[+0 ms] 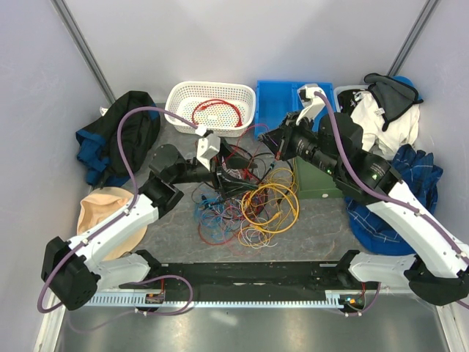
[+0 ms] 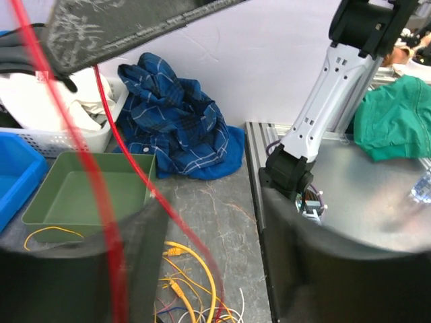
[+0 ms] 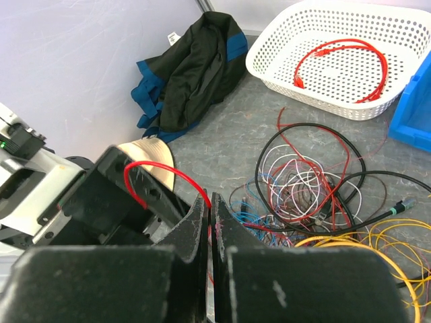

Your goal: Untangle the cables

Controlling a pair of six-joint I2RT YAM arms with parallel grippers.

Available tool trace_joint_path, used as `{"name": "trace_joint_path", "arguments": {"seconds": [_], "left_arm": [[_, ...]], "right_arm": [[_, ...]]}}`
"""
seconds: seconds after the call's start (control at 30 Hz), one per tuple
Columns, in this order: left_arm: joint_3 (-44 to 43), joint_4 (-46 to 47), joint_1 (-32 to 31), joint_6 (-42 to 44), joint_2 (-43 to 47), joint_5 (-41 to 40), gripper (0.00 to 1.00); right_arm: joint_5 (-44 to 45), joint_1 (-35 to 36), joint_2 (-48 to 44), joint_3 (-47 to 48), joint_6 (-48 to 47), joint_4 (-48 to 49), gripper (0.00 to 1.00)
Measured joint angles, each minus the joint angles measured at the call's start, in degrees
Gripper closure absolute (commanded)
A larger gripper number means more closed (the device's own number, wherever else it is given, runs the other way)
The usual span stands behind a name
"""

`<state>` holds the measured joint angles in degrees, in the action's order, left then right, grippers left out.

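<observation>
**Cables** (image 1: 245,202): thin, flexible, glossy-sheathed wires in red, black, white, blue and purple. They were heaped in overlapping round loops, flat on the mottled grey table, directly beneath and between both grippers. A yellow-orange coil (image 1: 271,207) lay at the edge of the heap, under the right gripper.

**Red cable** (image 3: 155,165): partly lifted from the heap. It arched in a smooth hoop over the left arm's black housing, and its long axis ran down into the right gripper's fingertips.

**Right gripper** (image 3: 210,208): matte black pads pressed together, pinching the red cable.

**Left gripper** (image 1: 220,174): jaws stood apart with red strands running steeply between them. The close view was blurred, so contact with the pads could not be told.

**White perforated plastic basket** (image 3: 269,67): beyond the right gripper's tips, holding a second red cable (image 3: 343,42) curled in an open arc.

**Green rectangular tray** (image 2: 87,195) and **crumpled blue plaid shirt** (image 2: 175,128): ahead of the left gripper.
</observation>
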<state>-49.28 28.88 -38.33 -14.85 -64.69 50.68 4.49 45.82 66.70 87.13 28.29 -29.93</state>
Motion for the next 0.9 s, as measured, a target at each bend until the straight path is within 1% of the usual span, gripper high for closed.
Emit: {"name": "trace_joint_path", "arguments": {"seconds": [0.03,0.13,0.27,0.33,0.5,0.67,0.77,0.87,0.9], "left_arm": [[0.00,-0.09,0.00,0.07,0.22,-0.50,0.18],[0.00,-0.26,0.02,0.26,0.83,-1.29,0.13],[0.00,-0.37,0.07,0.26,0.98,-1.77,0.10],[0.00,-0.52,0.07,0.26,0.96,-2.14,0.05],[-0.02,-0.87,0.11,0.37,0.83,-4.09,0.01],[-0.02,-1.38,0.39,0.39,0.81,-6.25,0.01],[-0.02,-1.29,0.68,0.39,0.70,-7.19,0.03],[-0.02,-0.76,0.72,0.37,0.15,-7.08,0.10],[-0.02,-0.42,0.72,0.31,-0.13,-6.95,0.15]], "right_arm": [[0.07,-0.04,-0.11,0.00,-0.02,-0.13,1.00],[0.07,-0.11,-0.44,0.00,-0.02,-0.57,1.00],[0.04,-0.22,-0.74,0.02,-0.02,-0.59,1.00],[0.04,-0.24,-0.79,0.00,-0.02,-0.59,1.00],[0.00,-0.26,-0.98,0.02,-0.02,-0.63,1.00],[-0.11,-0.26,-1.51,0.02,-0.02,-0.63,1.00],[-0.11,-0.24,-1.75,0.02,-0.02,-0.66,1.00],[-0.11,-0.26,-1.84,0.02,-0.04,-0.63,1.00],[-0.11,-0.26,-1.84,0.02,-0.02,-0.63,1.00]]}}
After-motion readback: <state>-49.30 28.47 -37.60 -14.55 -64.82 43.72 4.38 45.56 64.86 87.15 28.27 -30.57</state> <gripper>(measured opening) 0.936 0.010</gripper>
